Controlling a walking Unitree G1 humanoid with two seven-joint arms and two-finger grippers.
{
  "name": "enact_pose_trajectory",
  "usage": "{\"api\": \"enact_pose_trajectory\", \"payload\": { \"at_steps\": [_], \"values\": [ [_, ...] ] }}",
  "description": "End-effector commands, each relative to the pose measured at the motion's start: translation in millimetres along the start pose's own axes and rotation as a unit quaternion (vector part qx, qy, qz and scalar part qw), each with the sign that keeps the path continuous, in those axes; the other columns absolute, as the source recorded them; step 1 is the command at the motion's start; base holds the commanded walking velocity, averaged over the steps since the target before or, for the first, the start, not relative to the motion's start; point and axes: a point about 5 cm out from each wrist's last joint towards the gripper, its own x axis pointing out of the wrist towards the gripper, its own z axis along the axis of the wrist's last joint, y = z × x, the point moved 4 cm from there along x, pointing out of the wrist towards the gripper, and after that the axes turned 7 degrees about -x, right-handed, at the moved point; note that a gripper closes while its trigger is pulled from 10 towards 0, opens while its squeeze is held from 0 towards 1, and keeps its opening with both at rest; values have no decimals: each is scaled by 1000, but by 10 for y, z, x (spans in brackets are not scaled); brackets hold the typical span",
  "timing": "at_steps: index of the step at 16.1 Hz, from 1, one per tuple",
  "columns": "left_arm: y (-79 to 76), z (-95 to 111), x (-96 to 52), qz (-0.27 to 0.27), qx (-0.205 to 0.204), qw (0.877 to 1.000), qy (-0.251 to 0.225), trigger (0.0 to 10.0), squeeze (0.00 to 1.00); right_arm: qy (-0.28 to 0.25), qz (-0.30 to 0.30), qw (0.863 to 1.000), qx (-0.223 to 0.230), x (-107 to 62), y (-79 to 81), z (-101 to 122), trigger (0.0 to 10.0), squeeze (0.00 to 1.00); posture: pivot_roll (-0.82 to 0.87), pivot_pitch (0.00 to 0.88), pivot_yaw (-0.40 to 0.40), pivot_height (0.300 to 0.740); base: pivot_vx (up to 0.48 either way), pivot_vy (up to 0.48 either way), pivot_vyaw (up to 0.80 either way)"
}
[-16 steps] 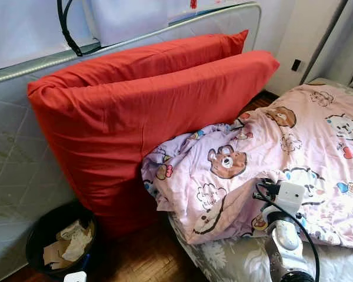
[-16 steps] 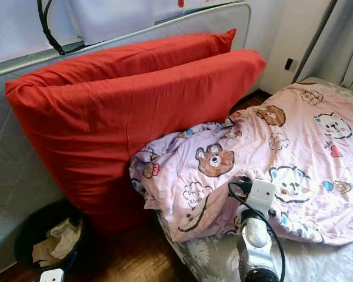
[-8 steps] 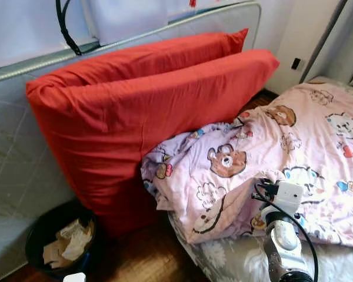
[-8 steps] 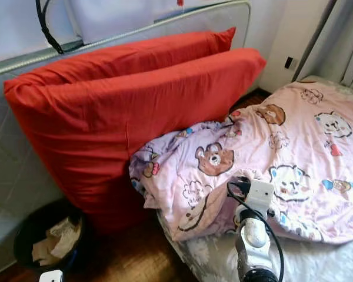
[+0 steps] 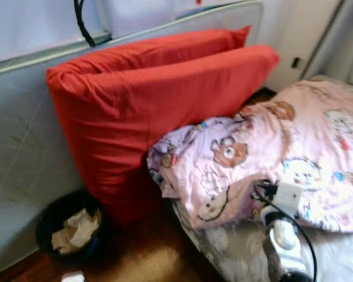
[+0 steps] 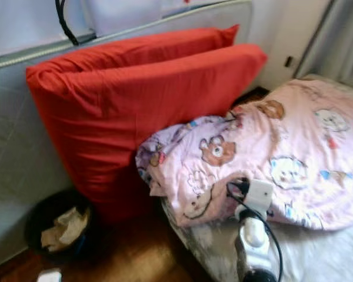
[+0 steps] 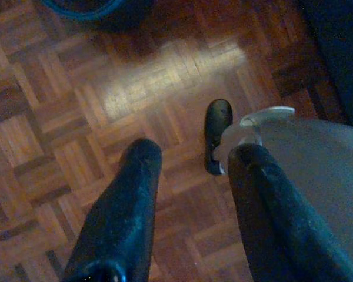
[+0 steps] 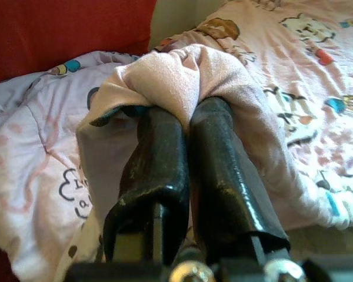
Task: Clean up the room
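Right gripper (image 8: 185,120) jaws clamped on a fold of pink cartoon-bear quilt (image 5: 270,141) on the bed (image 5: 335,258), 1 folded red pillow (image 5: 147,100) leaning alongside, left gripper (image 7: 191,158) jaws apart above parquet floor (image 7: 65,135)

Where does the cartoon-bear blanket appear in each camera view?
Left eye view: blanket right of centre, draped over the bed.
Right eye view: same place, centre-right.
Right wrist view: a fold of it pinched in the right gripper's shut jaws.
Left wrist view: left gripper open over wooden floor instead.
Shared landmark: the red pillow beside the blanket.
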Motion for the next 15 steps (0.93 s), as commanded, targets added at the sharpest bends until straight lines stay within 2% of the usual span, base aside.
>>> {"api": "enact_pose_trajectory", "payload": {
  "at_steps": [1, 5, 8, 11, 15],
  "values": [
    [2, -122, -27, 0, 1, 1000, 15, 10000, 0, -10, -5, 1000, -2, 28, -26, 56, 10000, 0, 78, 65, 5, 740, -259, 0, 0],
    [-1, -159, -38, -1, 4, 1000, 16, 10000, 0, -18, -45, 999, -9, 55, -193, 104, 10000, 0, 78, 66, 7, 740, -258, 0, 0],
    [-218, -168, 7, -13, 6, 1000, 15, 10000, 0, -28, -75, 997, -14, 85, -351, 171, 10000, 0, 76, 65, 9, 740, -255, 0, 0],
    [-337, -170, 29, -19, 10, 1000, 15, 10000, 0, -29, -76, 997, -16, 83, -350, 172, 10000, 0, 74, 64, 9, 740, -260, 0, 0],
    [-261, -117, 35, -10, 19, 1000, 14, 10000, 0, -14, -64, 998, -18, 33, -286, 72, 10000, 0, 71, 63, 10, 740, 0, 0, 0]
  ]
}}
